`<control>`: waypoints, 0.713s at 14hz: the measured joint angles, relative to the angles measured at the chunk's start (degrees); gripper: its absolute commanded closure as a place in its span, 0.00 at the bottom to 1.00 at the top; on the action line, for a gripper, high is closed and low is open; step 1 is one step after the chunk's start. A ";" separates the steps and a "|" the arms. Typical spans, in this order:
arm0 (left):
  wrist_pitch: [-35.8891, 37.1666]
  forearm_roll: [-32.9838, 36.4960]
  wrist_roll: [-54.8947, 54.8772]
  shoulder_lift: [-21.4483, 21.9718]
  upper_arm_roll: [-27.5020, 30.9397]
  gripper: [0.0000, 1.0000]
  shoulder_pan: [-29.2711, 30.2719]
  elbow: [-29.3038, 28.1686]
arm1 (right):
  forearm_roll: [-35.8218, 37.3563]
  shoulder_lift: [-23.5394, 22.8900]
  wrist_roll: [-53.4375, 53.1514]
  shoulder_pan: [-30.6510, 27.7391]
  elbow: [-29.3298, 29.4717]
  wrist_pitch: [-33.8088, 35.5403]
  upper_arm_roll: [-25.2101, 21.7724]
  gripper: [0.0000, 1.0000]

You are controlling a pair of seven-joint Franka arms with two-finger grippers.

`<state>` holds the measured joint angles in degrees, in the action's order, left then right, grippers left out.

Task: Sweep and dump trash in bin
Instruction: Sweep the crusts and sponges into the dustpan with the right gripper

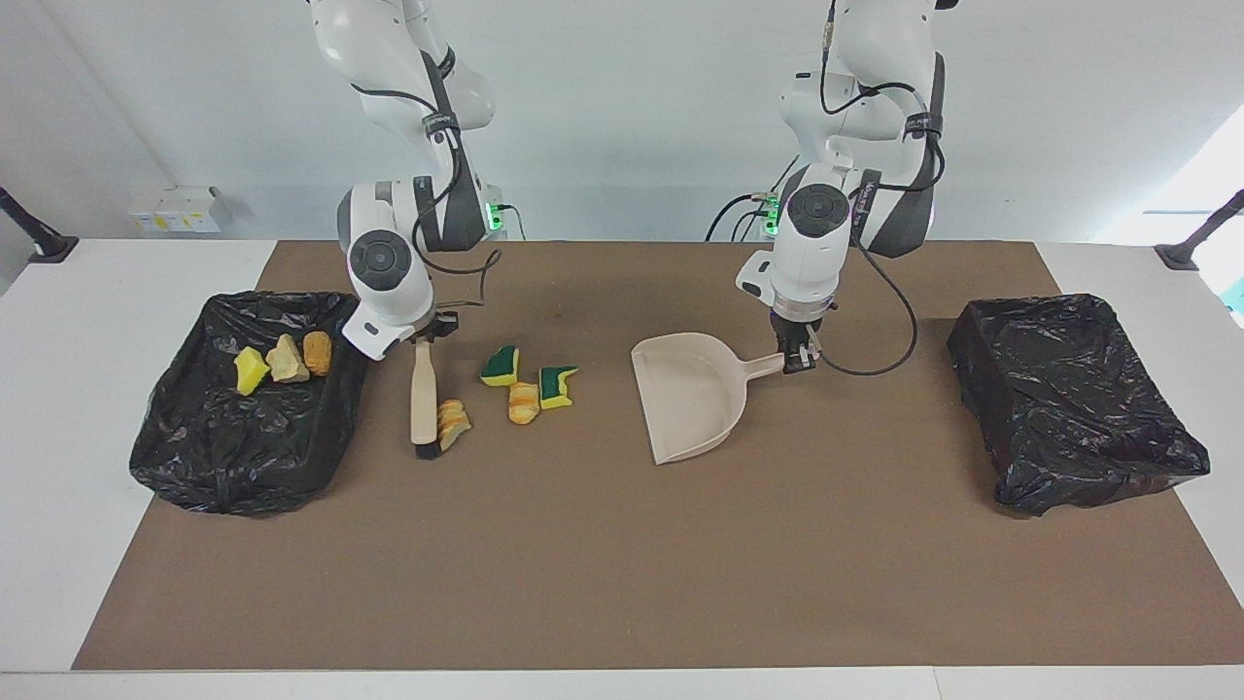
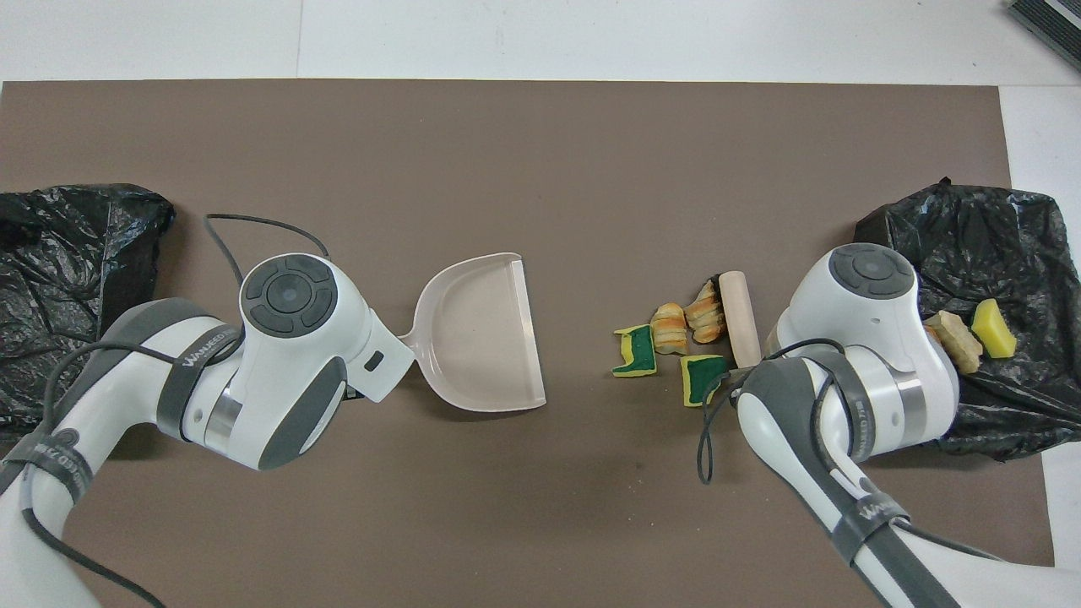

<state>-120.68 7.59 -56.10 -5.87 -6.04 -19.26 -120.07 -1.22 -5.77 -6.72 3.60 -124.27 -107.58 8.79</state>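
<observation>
Facing view: the right gripper (image 1: 422,337) is clamped on the handle of the brush (image 1: 423,394), whose bristle end rests on the mat (image 1: 622,564) directly below it, touching a bread lump (image 1: 452,423). Three more scraps (image 1: 530,384) lie just beside that lump, toward the left gripper (image 1: 799,358), which is clamped on the handle of the dustpan (image 1: 692,399); the pan's open lip faces the scraps but stands well apart from them. Three scraps sit in the bin (image 1: 248,457) at the right arm's end; a second bin (image 1: 1074,413) at the left arm's end holds none. Overhead view: the brush (image 2: 738,317) lies against the lump (image 2: 705,311), with the sponge pieces (image 2: 642,353) between it and the dustpan (image 2: 481,338); both grippers are hidden under their wrists. Risk: the brush contacts only one lump, so a push may fan the cluster sideways past the lip, and a lip not flat on the mat would let scraps slide under.
</observation>
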 measured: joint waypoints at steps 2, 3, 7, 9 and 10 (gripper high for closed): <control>0.00 0.00 0.00 0.00 0.03 1.00 0.01 -0.04 | -3.20 0.00 -4.52 2.38 -0.03 -0.16 0.01 1.00; 0.00 0.00 0.00 0.00 0.04 1.00 0.01 -0.06 | -5.14 -0.01 -6.24 3.82 -0.03 -0.51 0.01 1.00; 0.00 0.00 0.00 0.00 0.06 1.00 0.02 -0.09 | -11.59 -1.12 -14.01 11.55 1.43 -2.14 0.17 1.00; 0.00 0.00 0.00 0.00 0.05 1.00 0.02 -0.10 | -16.08 -2.77 -16.92 15.26 3.54 -3.81 0.24 1.00; 0.00 0.02 0.00 0.00 0.03 1.00 0.01 -0.10 | -18.02 -3.72 -18.02 16.82 4.52 -4.90 0.26 1.00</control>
<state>-120.68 7.62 -56.10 -5.86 -6.01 -19.25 -120.16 -19.24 -9.48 -24.74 20.41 -119.75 -112.48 9.05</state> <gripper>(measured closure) 0.678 0.744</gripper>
